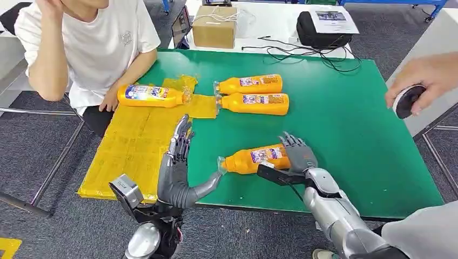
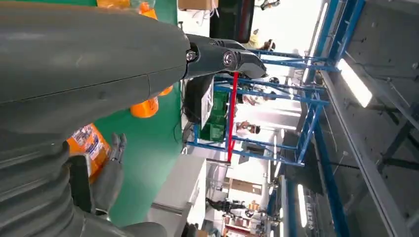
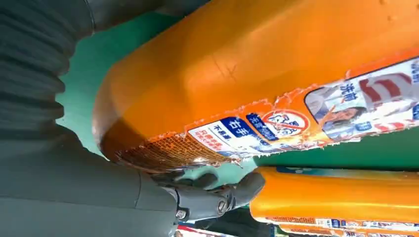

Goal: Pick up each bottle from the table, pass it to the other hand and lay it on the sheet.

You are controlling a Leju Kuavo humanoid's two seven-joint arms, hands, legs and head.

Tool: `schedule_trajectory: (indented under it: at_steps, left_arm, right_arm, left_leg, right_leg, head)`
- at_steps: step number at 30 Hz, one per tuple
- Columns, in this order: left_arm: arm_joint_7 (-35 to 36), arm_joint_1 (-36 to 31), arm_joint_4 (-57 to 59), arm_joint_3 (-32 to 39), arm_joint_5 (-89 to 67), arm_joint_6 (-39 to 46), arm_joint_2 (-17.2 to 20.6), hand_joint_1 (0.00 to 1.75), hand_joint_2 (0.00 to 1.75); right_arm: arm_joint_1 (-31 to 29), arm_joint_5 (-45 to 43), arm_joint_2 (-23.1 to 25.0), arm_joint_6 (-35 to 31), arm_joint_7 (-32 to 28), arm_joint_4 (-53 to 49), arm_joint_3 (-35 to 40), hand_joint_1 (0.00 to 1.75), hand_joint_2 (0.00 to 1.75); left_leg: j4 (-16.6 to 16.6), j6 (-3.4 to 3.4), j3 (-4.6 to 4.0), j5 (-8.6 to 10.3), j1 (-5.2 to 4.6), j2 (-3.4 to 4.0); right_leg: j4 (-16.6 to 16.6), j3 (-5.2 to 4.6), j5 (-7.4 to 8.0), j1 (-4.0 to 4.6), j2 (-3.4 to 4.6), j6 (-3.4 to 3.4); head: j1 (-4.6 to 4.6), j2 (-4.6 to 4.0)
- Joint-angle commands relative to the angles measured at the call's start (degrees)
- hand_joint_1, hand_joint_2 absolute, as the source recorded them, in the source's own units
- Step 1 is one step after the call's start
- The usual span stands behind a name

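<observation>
Orange plastic bottle (image 1: pixel 254 159) w/ glossy label lies low-centre on the green table (image 1: pixel 351 124), base at open right hand (image 1: pixel 296 156), cap end well below left hand (image 1: pixel 181 162) thumb; left fingers straight, spread, holding nothing. Upper centre: 2 more orange bottles (image 1: pixel 254 94) side by side. Another bottle (image 1: pixel 152 95) lies on crinkly yellow sheet (image 1: pixel 132 145) at left, by a person's hand (image 1: pixel 110 101).

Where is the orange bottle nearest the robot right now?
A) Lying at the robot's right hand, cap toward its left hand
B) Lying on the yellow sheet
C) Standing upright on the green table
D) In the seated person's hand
A: the right hand is open at the orange bottle's base end, cap pointing toward the open left hand, whose thumb is well above that cap.
</observation>
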Motion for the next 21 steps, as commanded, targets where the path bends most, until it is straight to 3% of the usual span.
schedule_trajectory:
  at_steps: [1,16,17,21]
  left_arm:
    - [0.20,-2.23,3.51,-1.24,0.06,-0.15,1.45,0.00,1.75]
    - [0.20,-2.23,3.51,-1.24,0.06,-0.15,1.45,0.00,1.75]
    - [0.22,-2.20,3.31,-1.30,0.03,-0.26,1.58,0.00,1.75]
    - [0.17,-2.14,2.78,-1.43,-0.05,-0.65,1.68,0.00,1.75]
  right_arm:
    - [-0.29,0.05,0.10,1.41,-0.12,5.52,2.55,0.44,1.75]
    - [-0.29,0.05,0.10,1.41,-0.12,5.52,2.55,0.44,1.75]
    - [-0.61,0.17,-0.02,2.63,0.26,5.76,2.96,1.71,1.75]
    - [-1.33,0.21,-0.70,3.85,0.54,5.99,3.72,1.75,1.75]
  left_leg:
    - [-0.04,-0.12,0.12,-0.01,0.11,-0.20]
    - [-0.05,-0.08,0.13,-0.01,0.06,-0.13]
    - [-0.06,-0.11,0.14,-0.02,0.10,-0.16]
    - [-0.05,-0.07,0.12,-0.01,0.05,-0.14]
  right_leg:
    - [-0.09,0.20,-0.02,0.09,-0.03,-0.12]
    - [-0.07,0.18,-0.01,0.05,-0.01,-0.06]
    - [-0.09,0.21,-0.01,0.09,0.00,-0.10]
    - [-0.06,0.18,-0.02,0.04,-0.04,-0.06]
  head:
    - [0.00,0.00]
    - [0.00,0.00]
    - [0.00,0.00]
    - [-0.02,0.00]
